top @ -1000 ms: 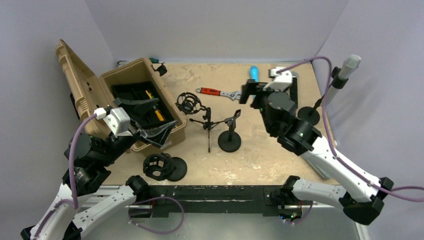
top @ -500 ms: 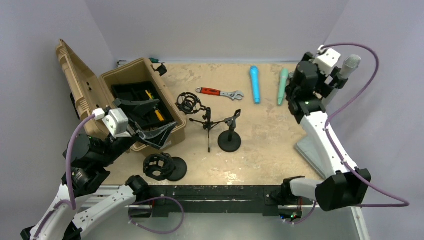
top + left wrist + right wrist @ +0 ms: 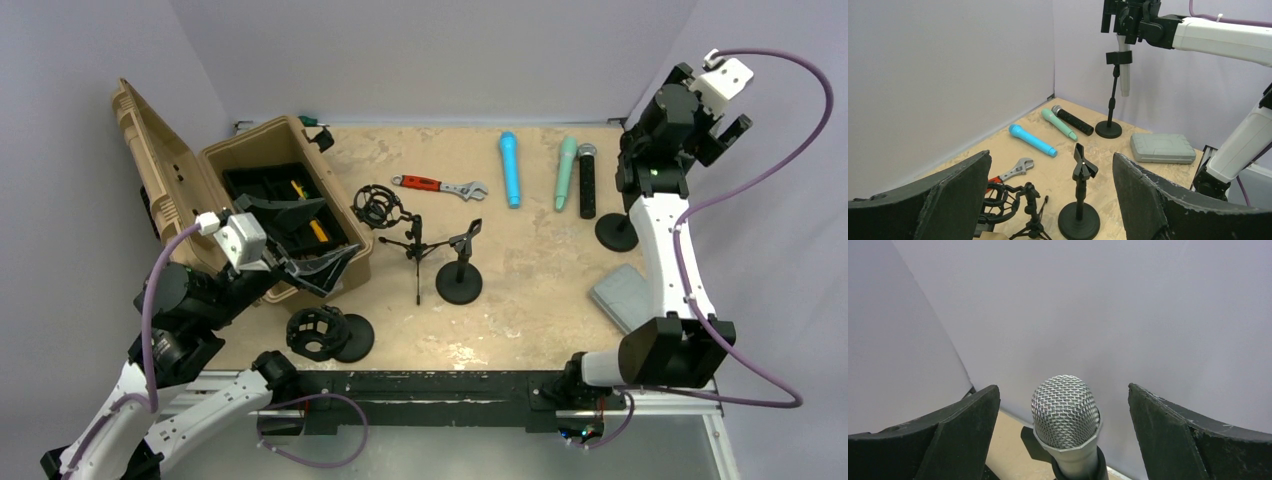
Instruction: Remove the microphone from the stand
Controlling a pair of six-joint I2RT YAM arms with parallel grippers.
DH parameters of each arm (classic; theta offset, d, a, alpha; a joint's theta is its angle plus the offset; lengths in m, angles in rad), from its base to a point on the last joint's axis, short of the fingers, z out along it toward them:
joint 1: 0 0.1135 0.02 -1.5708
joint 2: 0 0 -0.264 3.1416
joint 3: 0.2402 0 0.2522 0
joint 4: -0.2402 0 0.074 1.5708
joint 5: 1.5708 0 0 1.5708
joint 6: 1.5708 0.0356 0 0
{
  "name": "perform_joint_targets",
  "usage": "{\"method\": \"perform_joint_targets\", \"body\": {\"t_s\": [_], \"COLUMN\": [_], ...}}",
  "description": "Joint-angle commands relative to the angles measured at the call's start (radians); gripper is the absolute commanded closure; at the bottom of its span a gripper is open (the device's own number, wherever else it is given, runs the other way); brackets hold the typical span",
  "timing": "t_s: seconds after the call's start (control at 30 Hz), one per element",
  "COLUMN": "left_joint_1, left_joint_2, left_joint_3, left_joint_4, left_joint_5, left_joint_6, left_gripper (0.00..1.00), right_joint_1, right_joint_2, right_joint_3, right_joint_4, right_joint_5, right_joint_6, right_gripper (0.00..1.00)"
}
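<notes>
**Wide-open right gripper (image 3: 1063, 386) hangs over the silver microphone (image 3: 1064, 412)**

The silver microphone sits in the clip of the microphone stand (image 3: 1111, 102), grille up, with its body reaching down below the clip. The right gripper's fingers are spread wide on either side of the grille and touch nothing. Beside the stand's base lie a black microphone (image 3: 587, 180) and a green microphone (image 3: 566, 172), with a blue microphone (image 3: 511, 168) a little farther off. A grey case (image 3: 622, 292) rests on the stand's near side. Well apart from the stand, the left gripper (image 3: 303, 238) is also spread wide and holds nothing.
</notes>
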Motion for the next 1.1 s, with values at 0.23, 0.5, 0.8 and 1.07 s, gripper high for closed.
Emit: {"method": "perform_joint_targets", "body": {"t_s": [0.23, 0.5, 0.8, 1.07], "left_joint_1": [-0.025, -0.032, -0.036, -0.037], "left_joint_2": [0.067, 0.062, 0.052, 0.042], "left_joint_3": [0.009, 0.010, 0.018, 0.024], "left_joint_4": [0.027, 0.020, 0.012, 0.007], "left_joint_5": [-0.031, -0.050, -0.043, -0.041], "left_joint_6": [0.013, 0.031, 0.032, 0.036], "left_gripper": [0.12, 0.12, 0.12, 0.12], "right_joint_1": [-0.067, -0.069, -0.070, -0.065], "right_joint_2": [0.088, 0.070, -0.029, -0.152], "right_joint_3": [0.033, -0.059, -0.130, -0.078], "right_joint_4": [0.045, 0.101, 0.111, 0.082], "right_joint_5": [-0.181, -0.198, -0.204, -0.276], "right_joint_6": [0.006, -0.001, -0.005, -0.004], "right_gripper": [0.05, 0.34, 0.80, 0.97]}}
